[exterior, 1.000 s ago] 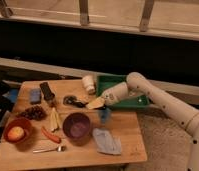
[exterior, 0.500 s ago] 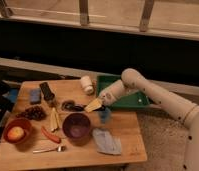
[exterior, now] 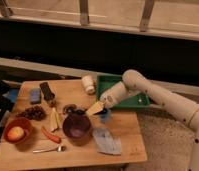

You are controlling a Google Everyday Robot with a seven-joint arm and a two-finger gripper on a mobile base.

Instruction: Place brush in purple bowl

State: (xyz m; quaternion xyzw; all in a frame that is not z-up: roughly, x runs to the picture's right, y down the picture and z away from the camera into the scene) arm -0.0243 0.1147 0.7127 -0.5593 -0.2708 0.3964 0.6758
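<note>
The purple bowl stands upright in the middle of the wooden table. Just behind its far rim a small dark thing with a rounded head is held in the air by my gripper; this looks like the brush. My gripper hangs well above the table at the bowl's back right rim, to the right of the brush's head. Its pale yellow fingers are shut together into a wedge, with the brush between them.
A small blue cup stands right under my wrist. A green tray and white can sit behind. At the left are a black block, blue sponge, reddish-brown bowl and spoon. A grey cloth lies front right.
My arm has moved slightly at the same height, bringing the gripper toward the purple bowl's back rim. The things on the table have not moved.
</note>
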